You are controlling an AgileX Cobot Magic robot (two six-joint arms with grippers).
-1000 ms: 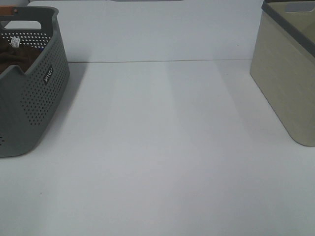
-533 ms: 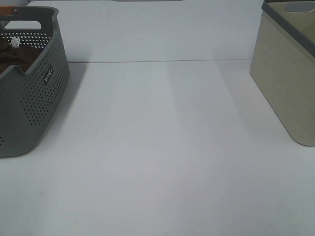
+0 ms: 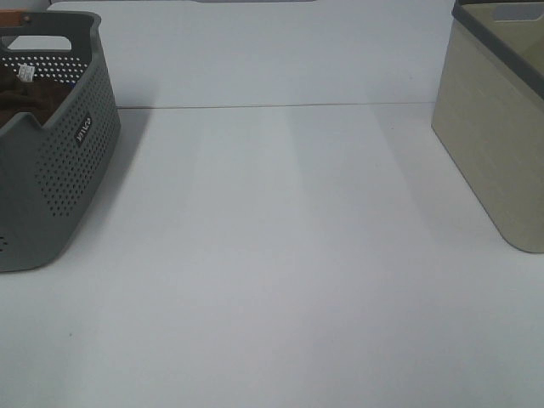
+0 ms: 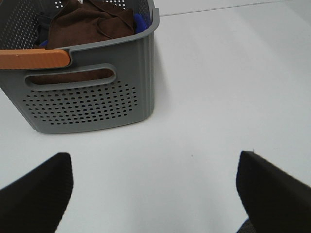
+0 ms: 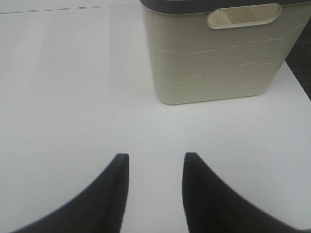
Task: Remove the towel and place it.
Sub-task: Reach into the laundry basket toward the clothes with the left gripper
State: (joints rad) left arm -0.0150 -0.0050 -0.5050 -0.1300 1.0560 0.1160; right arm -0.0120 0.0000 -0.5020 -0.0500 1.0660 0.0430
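The towel (image 3: 25,98) is dark brown and lies bunched inside the grey perforated basket (image 3: 76,161) at the far left, its small white tag facing up. The left wrist view looks down on the same towel (image 4: 92,24) in the basket (image 4: 87,104). My left gripper (image 4: 153,160) hovers over the white table short of the basket, open wide, with nothing between its fingers. My right gripper (image 5: 155,158) is open with a narrower gap, holds nothing, and points at the beige bin. Neither arm shows in the exterior high view.
A beige bin (image 3: 493,144) with a dark rim stands at the right edge, seen with its handle slot as the bin (image 5: 214,63) in the right wrist view. The basket has an orange handle (image 4: 34,59) and holds blue cloth (image 4: 140,20) beside the towel. White table (image 3: 280,255) lies between.
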